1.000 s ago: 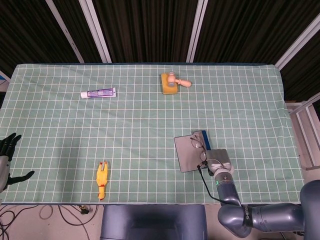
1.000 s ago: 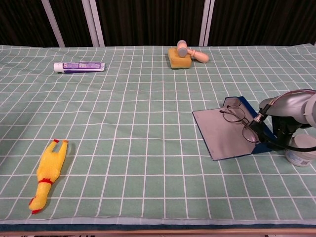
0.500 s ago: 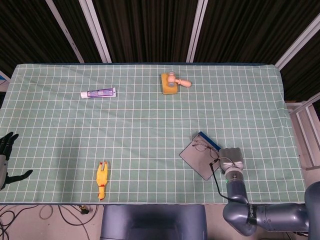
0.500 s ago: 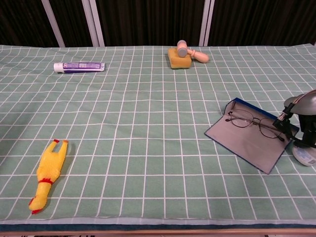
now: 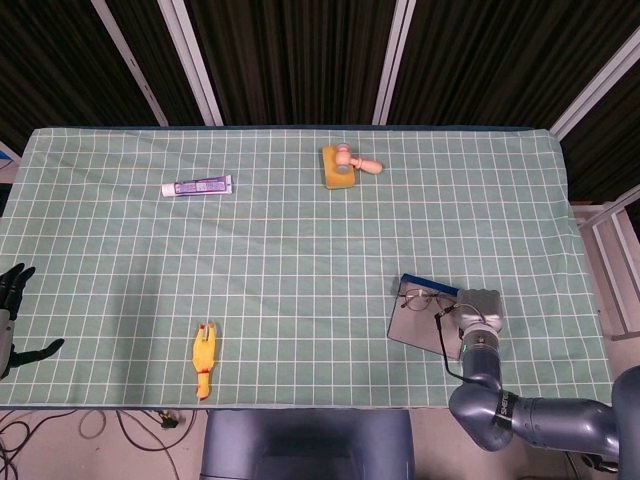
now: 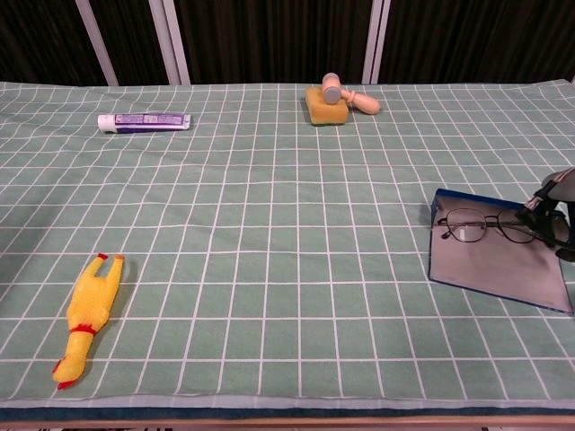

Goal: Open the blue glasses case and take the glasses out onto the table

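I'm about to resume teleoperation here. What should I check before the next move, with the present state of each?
1. Blue glasses case open: ok, lid lies flat.
2. Glasses visible and folded: ok.
3. Glasses out on the table: not ok, they lie over the case.
4. Right hand holds the glasses: cannot tell, contact hidden at the frame edge.
5. Left hand away from the work: ok, open at the table's left edge.
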You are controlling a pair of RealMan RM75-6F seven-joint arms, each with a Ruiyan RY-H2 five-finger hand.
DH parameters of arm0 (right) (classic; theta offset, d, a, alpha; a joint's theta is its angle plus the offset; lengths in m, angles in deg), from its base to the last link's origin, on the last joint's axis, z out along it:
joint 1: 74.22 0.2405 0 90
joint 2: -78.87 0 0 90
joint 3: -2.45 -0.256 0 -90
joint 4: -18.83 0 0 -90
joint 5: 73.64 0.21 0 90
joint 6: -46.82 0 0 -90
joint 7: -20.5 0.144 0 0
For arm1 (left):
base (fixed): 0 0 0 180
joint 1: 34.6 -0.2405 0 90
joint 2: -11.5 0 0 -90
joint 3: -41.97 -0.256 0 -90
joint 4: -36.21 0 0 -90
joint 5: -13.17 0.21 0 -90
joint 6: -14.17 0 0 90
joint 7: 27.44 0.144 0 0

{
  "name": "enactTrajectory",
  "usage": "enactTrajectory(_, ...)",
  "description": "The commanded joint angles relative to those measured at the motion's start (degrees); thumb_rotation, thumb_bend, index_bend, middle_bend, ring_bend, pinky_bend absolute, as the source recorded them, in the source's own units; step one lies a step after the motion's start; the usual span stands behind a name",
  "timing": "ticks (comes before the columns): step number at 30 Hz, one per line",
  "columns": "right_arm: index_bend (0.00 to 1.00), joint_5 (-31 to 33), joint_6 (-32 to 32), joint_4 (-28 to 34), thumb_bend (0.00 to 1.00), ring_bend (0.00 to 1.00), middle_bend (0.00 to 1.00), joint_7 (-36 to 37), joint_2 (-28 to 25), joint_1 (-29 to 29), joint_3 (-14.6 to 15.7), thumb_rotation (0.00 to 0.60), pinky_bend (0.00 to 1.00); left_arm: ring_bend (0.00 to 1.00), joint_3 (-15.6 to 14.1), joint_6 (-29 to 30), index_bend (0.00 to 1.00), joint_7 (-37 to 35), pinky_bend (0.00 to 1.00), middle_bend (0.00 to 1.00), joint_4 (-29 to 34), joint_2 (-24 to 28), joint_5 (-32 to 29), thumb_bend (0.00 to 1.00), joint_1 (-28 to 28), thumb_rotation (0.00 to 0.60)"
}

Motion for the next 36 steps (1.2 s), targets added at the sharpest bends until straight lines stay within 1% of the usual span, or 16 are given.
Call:
enactTrajectory(1, 0.41, -0.83, 0.31, -1.13, 0.45, 1.00, 0.92, 0.64, 0.56, -0.22, -0.57, 0.600, 0.91, 0.00, 0.03, 0.00, 0.00, -0.06, 0.00, 0.00, 0.01, -0.01, -0.02, 0.00, 0.00, 0.600)
enactTrajectory(10, 0.35, -2.25, 1.53, -4.02, 0.45, 1.00, 0.92, 1.21, 1.68, -0.37, -1.90, 0.600, 0.91, 0.00, 0.03, -0.11, 0.00, -0.28, 0.00, 0.00, 0.07, 0.05, -0.09, 0.00, -0.01, 0.600)
enactTrajectory(15, 0.34, -3.21, 2.11, -5.08, 0.45, 1.00, 0.92, 1.60, 2.03, -0.24, -2.94, 0.600, 0.91, 0.00, 0.05, -0.06, 0.00, -0.31, 0.00, 0.00, 0.09, 0.05, -0.14, 0.00, -0.05, 0.600)
enactTrajectory(18, 0.34, -4.09, 1.86, -3.96, 0.45, 1.00, 0.92, 2.37, 1.62, -0.35, -3.76, 0.600, 0.91, 0.00, 0.07, -0.05, 0.00, -0.30, 0.00, 0.00, 0.10, 0.06, -0.15, 0.00, -0.06, 0.600)
enactTrajectory(21, 0.34, -5.22, 0.53, -1.29, 0.45, 1.00, 0.92, 3.59, 0.73, -0.69, -4.70, 0.600, 0.91, 0.00, 0.07, -0.11, 0.00, -0.37, 0.00, 0.00, 0.09, 0.05, -0.18, 0.00, -0.05, 0.600)
enactTrajectory(24, 0.34, -7.23, -1.24, 1.75, 0.45, 1.00, 0.93, 4.52, -0.30, -0.85, -5.45, 0.600, 0.91, 0.00, 0.05, -0.13, 0.00, -0.38, 0.00, 0.00, 0.06, 0.05, -0.09, 0.00, -0.03, 0.600)
enactTrajectory(26, 0.34, -9.07, -1.95, 2.51, 0.45, 1.00, 0.93, 4.94, -0.66, -0.77, -5.76, 0.600, 0.91, 0.00, 0.02, -0.08, 0.00, -0.39, 0.00, 0.00, 0.03, 0.04, -0.01, 0.00, -0.05, 0.600)
enactTrajectory(27, 0.34, -10.86, -1.96, 2.11, 0.45, 1.00, 0.93, 6.01, -0.70, -0.83, -6.22, 0.600, 0.91, 0.00, 0.02, 0.03, 0.00, -0.41, 0.00, 0.00, 0.02, 0.04, 0.05, 0.00, -0.09, 0.600)
enactTrajectory(29, 0.34, -12.76, -1.08, 0.96, 0.45, 1.00, 0.93, 7.35, -0.57, -1.27, -6.12, 0.600, 0.91, 0.00, 0.00, 0.13, 0.00, -0.40, 0.00, 0.00, 0.00, 0.00, 0.14, 0.00, -0.13, 0.600)
enactTrajectory(32, 0.34, -14.13, 0.50, -0.95, 0.45, 1.00, 0.93, 8.29, -0.42, -1.59, -5.88, 0.600, 0.91, 0.00, -0.05, 0.15, 0.00, -0.26, 0.00, 0.00, -0.02, -0.07, 0.21, 0.00, -0.13, 0.600)
enactTrajectory(36, 0.36, -14.48, 3.20, -4.51, 0.44, 1.00, 0.93, 9.15, 0.25, -1.70, -5.88, 0.600, 0.91, 0.00, -0.04, 0.23, 0.00, 0.12, 0.00, 0.00, -0.05, -0.20, 0.23, 0.00, -0.12, 0.600)
